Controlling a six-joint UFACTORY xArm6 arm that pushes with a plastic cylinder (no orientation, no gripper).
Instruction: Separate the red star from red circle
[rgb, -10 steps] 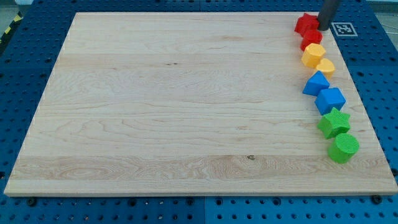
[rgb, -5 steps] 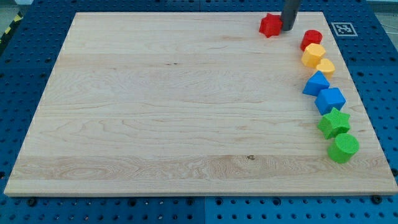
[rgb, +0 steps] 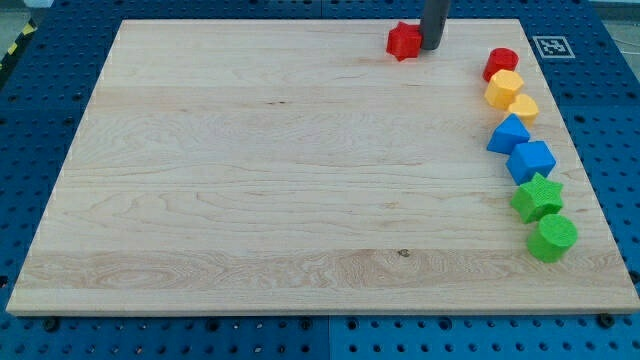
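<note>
- Our tip (rgb: 432, 47) sits pressed against the right-hand side of the red star (rgb: 403, 41). It is a bare rod with nothing to spread or pinch; it only pushes.
- The red star lies near the top edge of the wooden board (rgb: 250, 200), well to the left of the red circle (rgb: 501, 63).
- The red circle heads a column of blocks: yellow block (rgb: 504, 88) touching just below it, then another yellow block (rgb: 523, 107), blue triangle (rgb: 508, 134), blue block (rgb: 531, 160), green star (rgb: 537, 196), green cylinder (rgb: 551, 238).
- We judge the separating push well along, since open wood lies between star and circle.
- Next calls for little: a short nudge further left, or simply stopping.
- The rod's upper part is cut off at the top, and the star's points are hard to make out.
</note>
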